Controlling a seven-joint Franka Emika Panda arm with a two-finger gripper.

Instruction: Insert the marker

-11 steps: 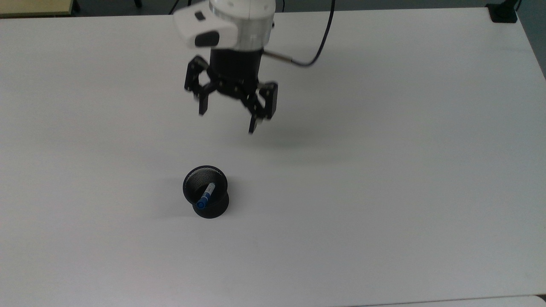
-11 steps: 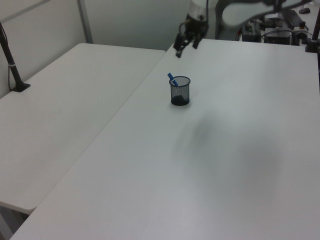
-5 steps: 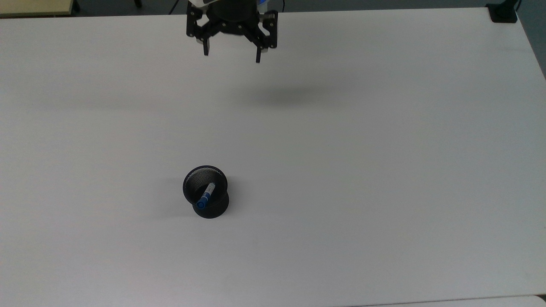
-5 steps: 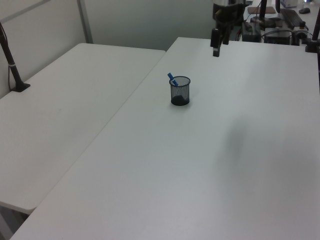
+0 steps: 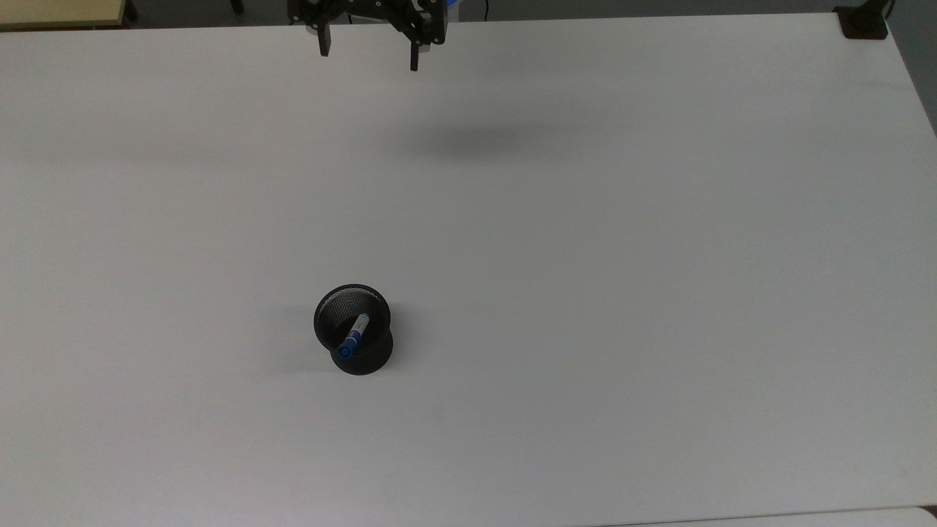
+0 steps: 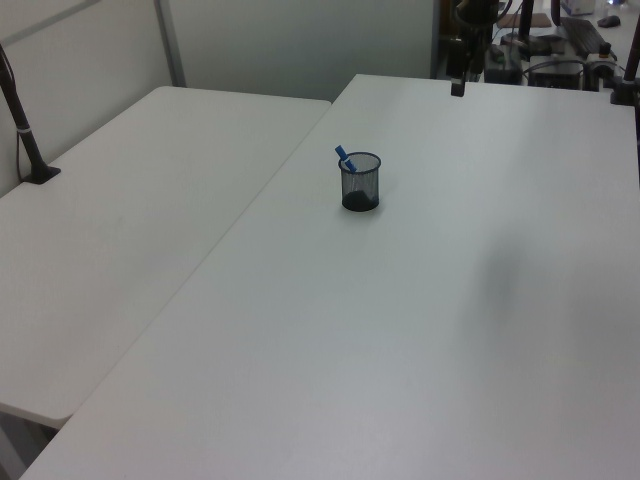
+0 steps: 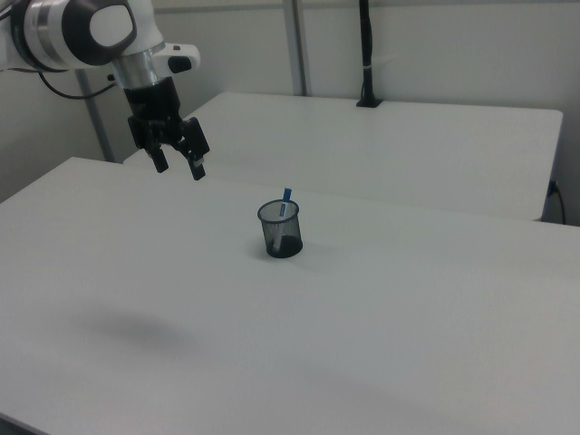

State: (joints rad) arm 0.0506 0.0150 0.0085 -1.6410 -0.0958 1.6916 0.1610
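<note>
In the right view the gripper (image 7: 179, 167) is hanging in the air at the picture's left, its two black fingers (image 7: 197, 169) standing apart with nothing between them. The silver and white arm (image 7: 86, 32) is reaching in from the upper left corner of the right view and is carrying it over the white table (image 7: 408, 308).

To the right of the gripper in the right view, and lower down, the black mesh cup (image 7: 279, 229) is standing upright on the table, well apart from the fingers. The marker (image 7: 284, 205) is sitting inside the cup, leaning against the rim, with its blue end poking out above the edge.

In the top view the gripper (image 5: 368, 53) is showing at the upper edge of the picture, fingers spread, and its soft shadow (image 5: 468, 139) is lying on the table just below and to the right of it. The cup (image 5: 353, 329) is sitting far below the gripper in the top view, a little to the left of it, and the marker (image 5: 353, 334) is lying slanted within it, blue cap toward the near rim.

In the left view the cup (image 6: 360, 181) with the marker (image 6: 345, 158) is standing left of and below the gripper (image 6: 457, 84), which is hanging at the far end of the table. A second white table (image 6: 120, 230) is standing alongside, on the left view's left.
</note>
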